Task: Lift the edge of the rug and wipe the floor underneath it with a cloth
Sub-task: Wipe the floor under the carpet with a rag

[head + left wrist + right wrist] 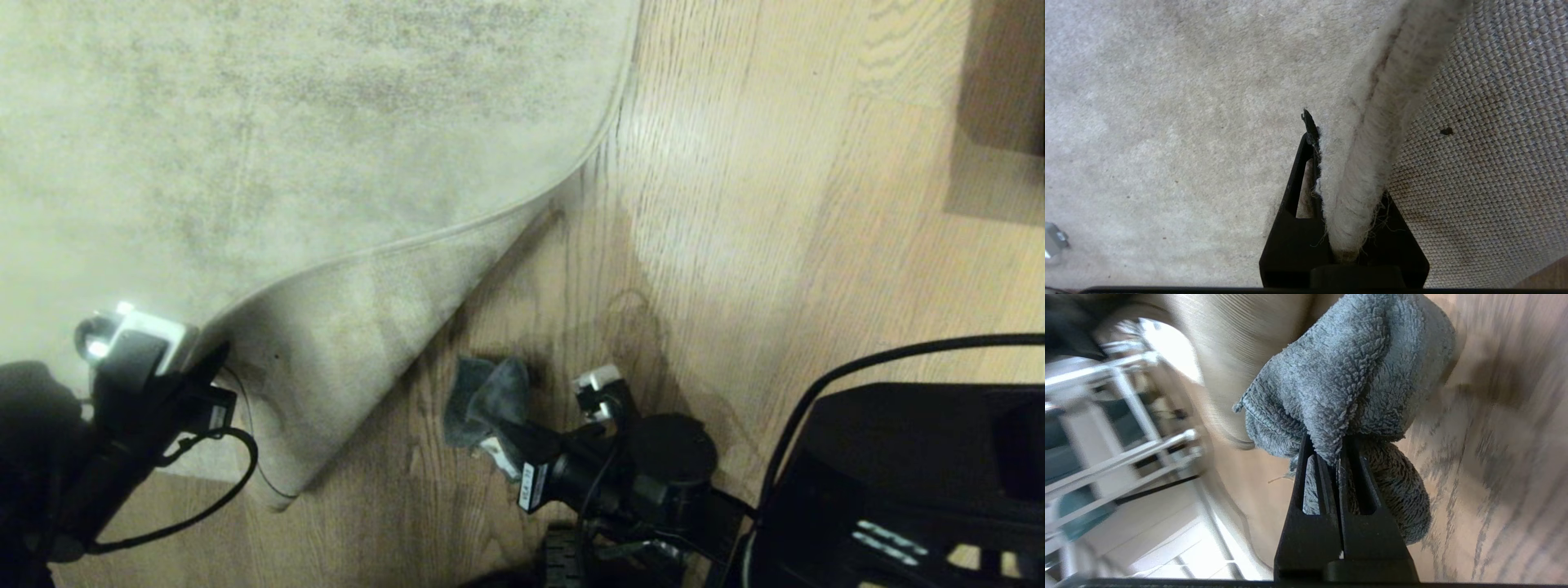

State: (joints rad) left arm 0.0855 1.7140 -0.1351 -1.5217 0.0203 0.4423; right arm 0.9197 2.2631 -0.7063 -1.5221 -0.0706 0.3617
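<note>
The pale grey-beige rug (326,147) covers the left and top of the head view. Its near corner is lifted and folded back, so the woven underside (351,351) shows. My left gripper (214,363) is shut on the rug's thick edge (1372,143) at the lower left; only one finger (1308,130) shows beside the pile. My right gripper (500,451) is low over the wood floor (735,204), just right of the raised corner. It is shut on the grey-green cloth (490,396), which bunches past the fingertips (1347,375) against the planks (1494,457).
My dark right arm and a black cable (857,367) fill the lower right. A dark brown piece of furniture (1004,82) stands at the top right. A white metal frame (1126,457) shows beyond the rug fold in the right wrist view.
</note>
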